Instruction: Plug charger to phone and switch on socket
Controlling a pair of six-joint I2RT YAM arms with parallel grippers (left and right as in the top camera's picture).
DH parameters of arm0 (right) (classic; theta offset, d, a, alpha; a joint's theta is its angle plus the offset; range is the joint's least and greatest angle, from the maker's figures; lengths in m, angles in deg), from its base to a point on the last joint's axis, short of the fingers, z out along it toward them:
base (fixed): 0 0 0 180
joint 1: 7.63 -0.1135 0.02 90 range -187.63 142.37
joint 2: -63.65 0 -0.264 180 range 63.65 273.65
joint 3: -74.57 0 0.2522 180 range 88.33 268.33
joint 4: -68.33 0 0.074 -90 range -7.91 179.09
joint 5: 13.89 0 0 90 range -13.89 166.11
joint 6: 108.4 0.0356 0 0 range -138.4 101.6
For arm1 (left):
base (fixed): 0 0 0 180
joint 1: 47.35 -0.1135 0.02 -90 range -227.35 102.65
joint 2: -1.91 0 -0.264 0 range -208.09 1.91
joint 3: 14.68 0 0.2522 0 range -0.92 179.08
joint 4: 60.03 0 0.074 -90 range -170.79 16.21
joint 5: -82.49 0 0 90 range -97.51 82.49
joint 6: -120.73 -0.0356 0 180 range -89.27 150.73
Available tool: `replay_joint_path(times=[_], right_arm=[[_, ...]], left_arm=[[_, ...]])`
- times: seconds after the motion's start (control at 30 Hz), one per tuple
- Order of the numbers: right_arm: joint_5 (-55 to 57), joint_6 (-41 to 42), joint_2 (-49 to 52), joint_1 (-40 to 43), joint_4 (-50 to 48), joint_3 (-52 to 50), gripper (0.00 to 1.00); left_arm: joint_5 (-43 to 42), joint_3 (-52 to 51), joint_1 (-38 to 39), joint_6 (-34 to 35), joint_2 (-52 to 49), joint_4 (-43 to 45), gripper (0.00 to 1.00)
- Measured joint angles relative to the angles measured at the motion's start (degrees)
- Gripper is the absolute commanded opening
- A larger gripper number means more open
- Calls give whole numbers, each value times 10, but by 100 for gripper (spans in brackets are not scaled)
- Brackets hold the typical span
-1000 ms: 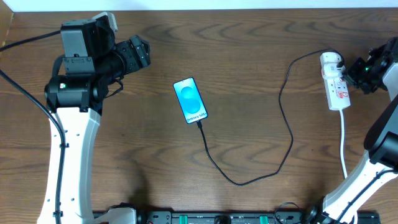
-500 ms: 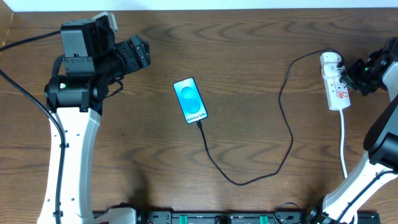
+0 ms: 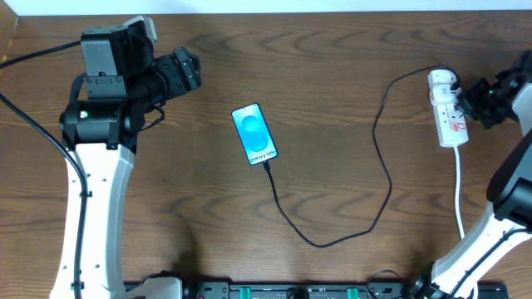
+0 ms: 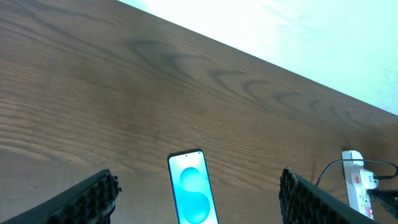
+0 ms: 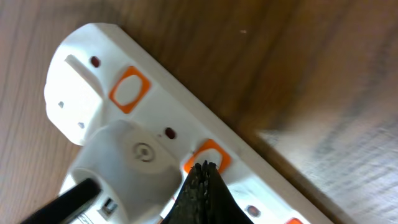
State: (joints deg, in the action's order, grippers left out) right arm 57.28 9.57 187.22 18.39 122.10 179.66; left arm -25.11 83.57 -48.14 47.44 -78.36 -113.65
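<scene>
Your worktop (image 3: 332,58) is dark brown wood with the grain plain to see, matt with little shine. Near the centre, the phone (image 3: 254,134) has a glossy, glass-like screen in a black rim. The charger (image 3: 384,178) cable looks like thin black matt rubber or plastic. At 3 o'clock the socket (image 3: 447,112) is smooth white plastic with a slight gloss, and its switches (image 5: 129,89) are the same smooth plastic, framed in orange. On your left hand (image 3: 187,71) the pads (image 4: 87,198) are black, matt and ribbed. Those of the right hand (image 5: 202,186) look black and rough too. The arm shells (image 3: 98,191) are smooth white plastic, and the housings (image 3: 104,54) are black and matt.
</scene>
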Motion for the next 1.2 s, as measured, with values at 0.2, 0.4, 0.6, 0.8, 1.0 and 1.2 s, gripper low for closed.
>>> replay_joint_path(times=[0.2,0.4,0.6,0.8,1.0,1.2], right_arm=[[-25,0,-72,79,9,-16,1],[-82,-22,-248,140,17,-13,1],[-93,-59,-367,88,58,-9,1],[-70,-66,-344,57,61,-9,1],[-64,-77,-261,57,60,-10,1],[-63,-92,-158,57,40,-11,1]], left_arm=[[0,0,0,0,0,0,84],[0,0,0,0,0,0,84],[0,0,0,0,0,0,84],[0,0,0,0,0,0,84],[0,0,0,0,0,0,84],[0,0,0,0,0,0,84]])
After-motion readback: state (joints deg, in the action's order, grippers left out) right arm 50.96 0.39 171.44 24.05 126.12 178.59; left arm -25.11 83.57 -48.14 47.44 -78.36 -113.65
